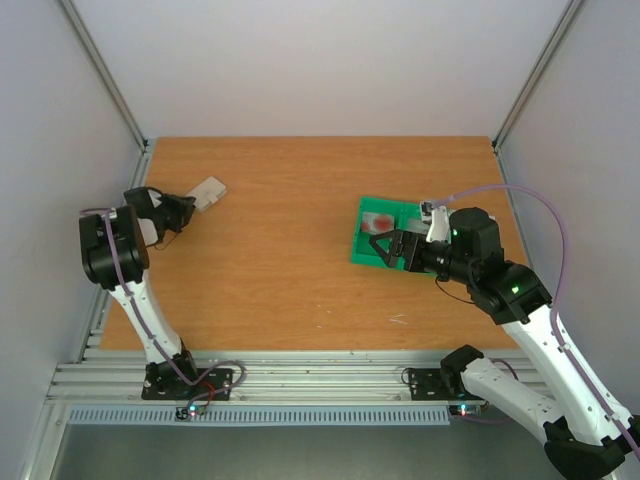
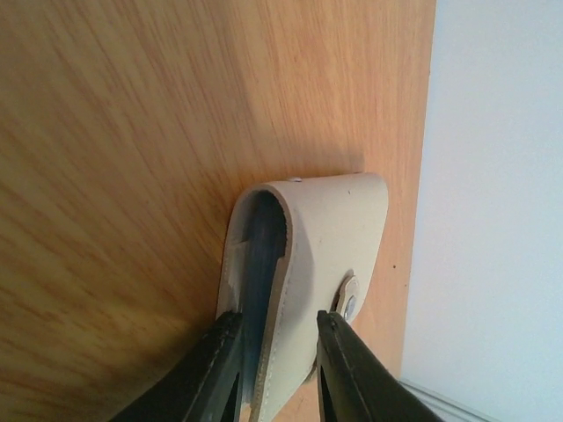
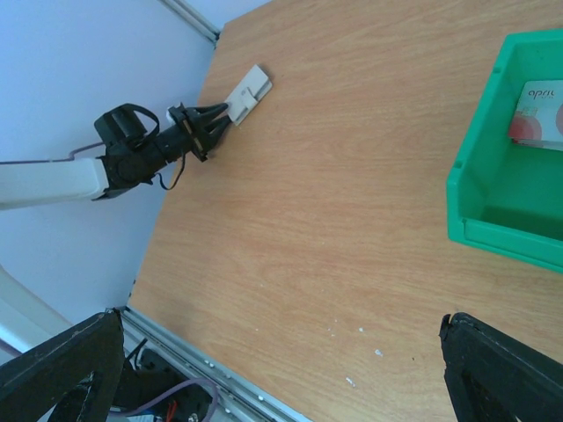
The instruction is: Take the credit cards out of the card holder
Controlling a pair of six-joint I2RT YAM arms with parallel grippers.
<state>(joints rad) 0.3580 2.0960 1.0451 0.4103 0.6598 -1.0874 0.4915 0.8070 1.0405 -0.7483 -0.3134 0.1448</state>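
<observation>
The card holder [image 2: 325, 237] is a cream folded pouch with a metal snap, lying at the table's far left [image 1: 210, 192]. A dark bluish edge [image 2: 261, 255] shows inside its fold. My left gripper [image 2: 280, 352] is part open around its near end, one finger on each side. A white credit card with red marks [image 3: 537, 114] lies in the green tray [image 3: 493, 220]. My right gripper [image 3: 281, 352] hangs open and holds nothing. In the top view it sits over the tray's near left part [image 1: 393, 246]. Another pale card shows in the tray's right part.
The green tray [image 1: 362, 245] stands right of the table's centre. The left wall [image 2: 493, 176] runs close beside the card holder. A metal rail [image 1: 300, 380] lines the near edge by the arm bases. Small white specks [image 3: 361, 331] dot the wood.
</observation>
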